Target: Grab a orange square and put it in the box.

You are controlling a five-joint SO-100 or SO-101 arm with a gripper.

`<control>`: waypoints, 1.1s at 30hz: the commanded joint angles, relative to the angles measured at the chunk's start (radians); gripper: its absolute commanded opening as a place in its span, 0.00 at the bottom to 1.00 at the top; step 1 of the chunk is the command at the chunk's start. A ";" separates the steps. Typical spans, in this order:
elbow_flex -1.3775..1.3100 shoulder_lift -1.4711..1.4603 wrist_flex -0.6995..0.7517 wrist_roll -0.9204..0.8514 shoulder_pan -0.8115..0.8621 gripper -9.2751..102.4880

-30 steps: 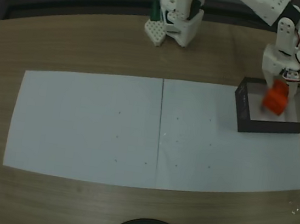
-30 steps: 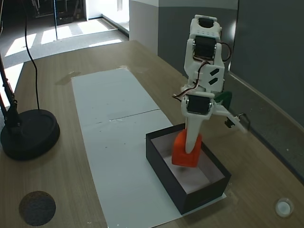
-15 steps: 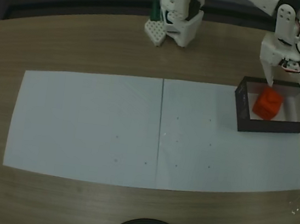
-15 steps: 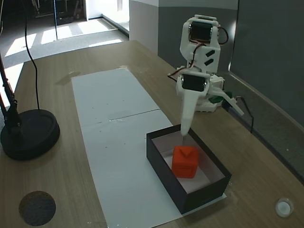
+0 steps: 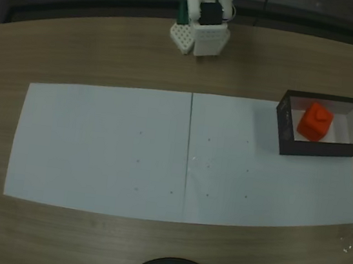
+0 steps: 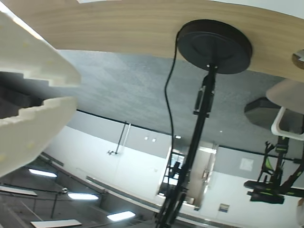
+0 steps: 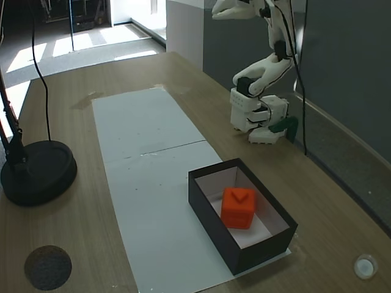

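Orange square (image 7: 238, 207) sat released inside the box (image 7: 211, 214); gripper (image 6: 33, 107), empty and slightly parted, had retracted upward, so placement looked done.

The arm (image 7: 263, 73) is built of white printed links with black servo blocks set at the joints, a black cable is run along it, and its white base (a green clamp (image 7: 282, 126) beside it) is dotted with small holes.
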 commanded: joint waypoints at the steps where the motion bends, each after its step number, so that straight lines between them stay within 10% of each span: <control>1: 0.233 0.224 -0.049 0.006 0.054 0.08; 20: 1.181 0.518 -0.572 0.005 0.189 0.09; 33: 1.559 0.518 -0.601 0.057 0.034 0.09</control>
